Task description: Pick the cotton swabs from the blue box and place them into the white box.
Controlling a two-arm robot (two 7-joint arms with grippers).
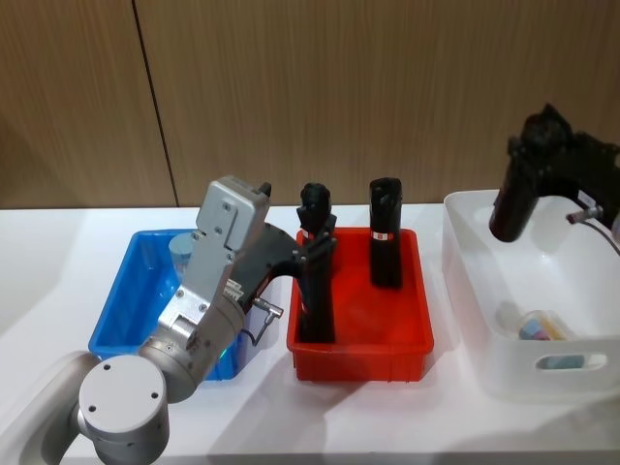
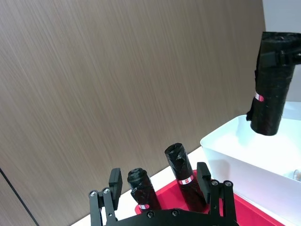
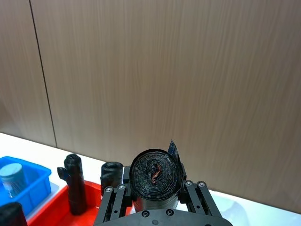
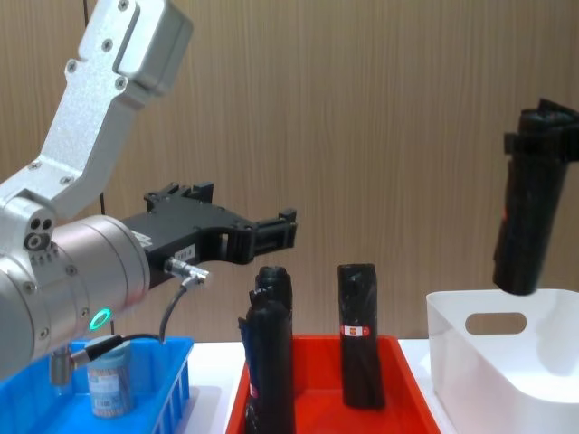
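Your right end effector (image 3: 155, 188) is clamped on a black wrapped roll (image 4: 529, 221), holding it nearly upright, tilted a little, above the white box (image 1: 542, 363). The roll's lower end hangs over the box's open top without touching the walls or the floor. Below that end effector, on the floor of the white box, you have cotton swabs (image 1: 542, 327) lying near the front wall; how many is hard to tell.

Your left end effector (image 4: 271, 233) hangs in the air with its fingers (image 2: 115, 181) apart and nothing between them. It sits above the gap between the blue box (image 1: 126, 310) and the red tray (image 1: 402, 354), higher than the tops of the rolls. Just beyond and below its fingertips, three more black rolls (image 1: 385, 232) stand upright in the red tray, two towards the tray's left side and one nearer its middle; each wears a small red-and-white band.

Behind and below your left end effector, on the robot's left, the blue box rests on the white bench (image 1: 48, 262) a little apart from the red tray's side. One tub of cotton swabs (image 4: 110, 384) stands upright inside it, at the far end, lid up. The white box stands well apart from it, on the other side of the red tray.
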